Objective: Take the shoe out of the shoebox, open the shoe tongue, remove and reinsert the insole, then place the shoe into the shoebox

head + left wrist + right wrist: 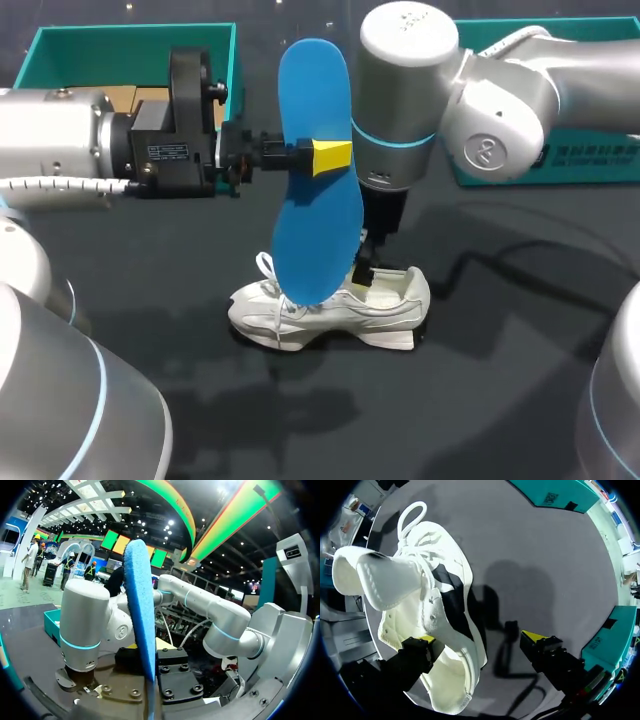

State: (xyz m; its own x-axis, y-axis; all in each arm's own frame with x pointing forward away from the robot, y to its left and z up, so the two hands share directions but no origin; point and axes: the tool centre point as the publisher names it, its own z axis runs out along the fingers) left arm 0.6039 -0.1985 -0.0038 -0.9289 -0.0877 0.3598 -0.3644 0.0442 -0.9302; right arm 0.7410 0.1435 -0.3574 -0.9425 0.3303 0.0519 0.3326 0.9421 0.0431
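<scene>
Left gripper point(325, 157) is clamped on the flat blue foam insole point(318, 230), held upright at top centre. The white lace-up sneaker point(300, 315) sits mid-frame on the dark table point(500, 400). Right gripper point(480, 639) has its 2 fingers spread apart at the heel.

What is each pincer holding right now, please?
Left pincer: closed on the flat blue foam insole.
Right pincer: open at the white lace-up sneaker.

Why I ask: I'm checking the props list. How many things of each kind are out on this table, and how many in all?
White shoe: 1
Blue insole: 1
Teal box pieces: 2, one on the left, one on the right
Total: 4
</scene>
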